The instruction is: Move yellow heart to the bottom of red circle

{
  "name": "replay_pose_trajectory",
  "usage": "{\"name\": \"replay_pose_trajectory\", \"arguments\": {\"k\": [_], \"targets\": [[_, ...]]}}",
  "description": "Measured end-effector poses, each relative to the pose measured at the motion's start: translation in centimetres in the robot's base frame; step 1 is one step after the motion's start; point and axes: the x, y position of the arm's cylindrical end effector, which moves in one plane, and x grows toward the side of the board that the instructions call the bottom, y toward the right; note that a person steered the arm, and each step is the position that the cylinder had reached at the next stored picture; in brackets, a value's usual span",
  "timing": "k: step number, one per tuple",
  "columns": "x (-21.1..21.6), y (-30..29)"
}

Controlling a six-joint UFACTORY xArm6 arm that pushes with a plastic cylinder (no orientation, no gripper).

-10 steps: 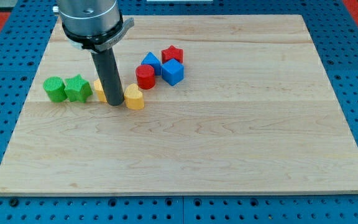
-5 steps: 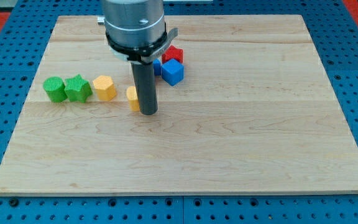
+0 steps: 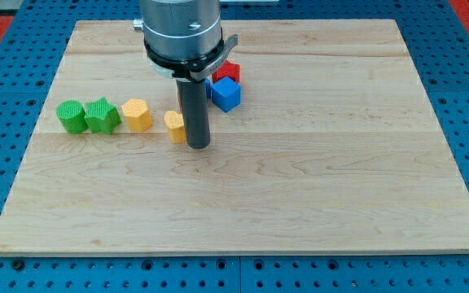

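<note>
The yellow heart (image 3: 173,126) lies on the wooden board, partly hidden behind my rod. My tip (image 3: 198,146) rests on the board right against the heart's right side, toward the view's bottom. The red circle is hidden behind the rod and the arm's body; I cannot see it. Just above the tip, a blue cube (image 3: 225,94), a red star (image 3: 230,71) and a sliver of a second blue block (image 3: 208,86) show beside the rod.
A yellow hexagon block (image 3: 137,115) sits left of the heart. A green star (image 3: 102,115) and a green round block (image 3: 72,116) stand further left in the same row. The board (image 3: 300,179) lies on a blue pegboard.
My tip crossed from the heart's left side to its right side. The heart has stayed about where it was. The red circle is now hidden behind the rod.
</note>
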Motion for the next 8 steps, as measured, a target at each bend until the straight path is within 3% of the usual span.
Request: {"name": "replay_pose_trajectory", "arguments": {"k": [4,6,8], "targets": [[0.9,-3.0],[-0.9,-3.2],[-1.4,1.3]]}}
